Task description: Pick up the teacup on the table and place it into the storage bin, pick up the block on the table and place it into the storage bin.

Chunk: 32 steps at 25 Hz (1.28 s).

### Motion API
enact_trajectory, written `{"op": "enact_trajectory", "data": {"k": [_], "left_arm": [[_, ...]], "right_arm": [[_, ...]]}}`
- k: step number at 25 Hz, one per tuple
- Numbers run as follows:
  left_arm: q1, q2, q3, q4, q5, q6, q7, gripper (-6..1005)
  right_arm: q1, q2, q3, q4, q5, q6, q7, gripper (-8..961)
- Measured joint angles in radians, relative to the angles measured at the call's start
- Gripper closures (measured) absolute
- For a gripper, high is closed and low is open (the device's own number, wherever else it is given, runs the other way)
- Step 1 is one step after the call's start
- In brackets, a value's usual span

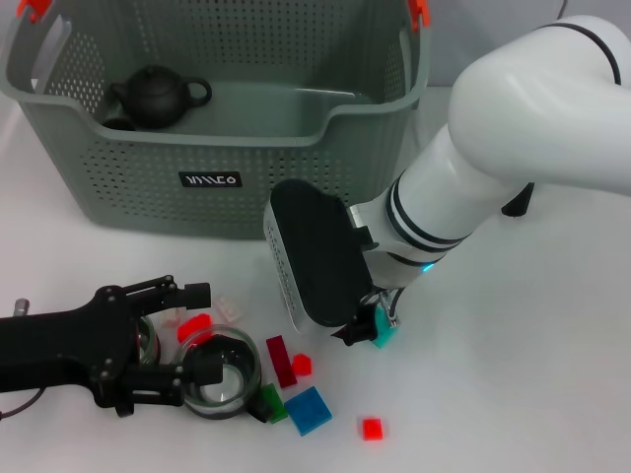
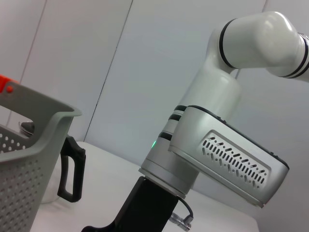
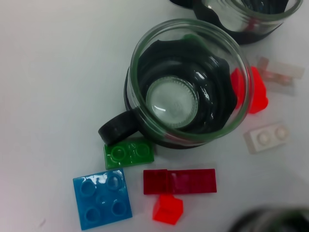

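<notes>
Left claw (image 1: 202,360) is level and well above the white bench (image 1: 532,374), its black fingers apart, higher than the clear glass teacup with the black base and handle (image 1: 225,379). It's holding still, not set up to pinch the cup, and the cup sits on the bench at the near edge. A second glass cup (image 1: 146,340) is tucked just behind the claw.

Right claw (image 1: 367,330) hangs down over the bench just right of the block pile, beside a small teal block (image 1: 385,337); can't tell if its fingers are apart or together (the wrist housing blocks them). Its wrist cam looks straight down on the teacup.

Blocks are scattered round the cup: a green two-stud brick (image 3: 129,153) touching the handle side, a blue four-stud square brick (image 3: 102,198), a dark red flat bar (image 3: 179,181), a small red cube (image 3: 167,209), a white brick (image 3: 266,137).

The grey-green perforated storage bin with orange clips (image 1: 237,177) stands at the far side of the bench, a dark clay teapot (image 1: 156,96) already inside. Cup and blocks aren't in it yet, so probably the block-grasp step.
</notes>
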Motion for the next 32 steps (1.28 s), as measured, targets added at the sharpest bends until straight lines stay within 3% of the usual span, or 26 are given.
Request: {"op": "enact_trajectory", "data": {"k": [7,14,24,32], "left_arm": [[0.000,0.000,0.000,0.000,0.000,-0.004,0.001,50],[0.002,0.004,0.000,0.000,0.000,0.000,0.000,49],[0.029,0.019,0.000,-0.007,0.000,0.013,0.007,50],[0.020,0.019,0.008,-0.009,0.000,0.014,0.006,49]], "right_arm": [[-0.004,-0.004,0.017,-0.015,-0.001,-0.013,0.021,869],[-0.070,-0.014,0.106,-0.159,-0.013,-0.137,0.027,890],[-0.202,-0.017,0.376,-0.454,-0.010,-0.420,0.052,892],[-0.195,-0.019,0.593,-0.620,0.128,-0.566,0.056,893]]}}
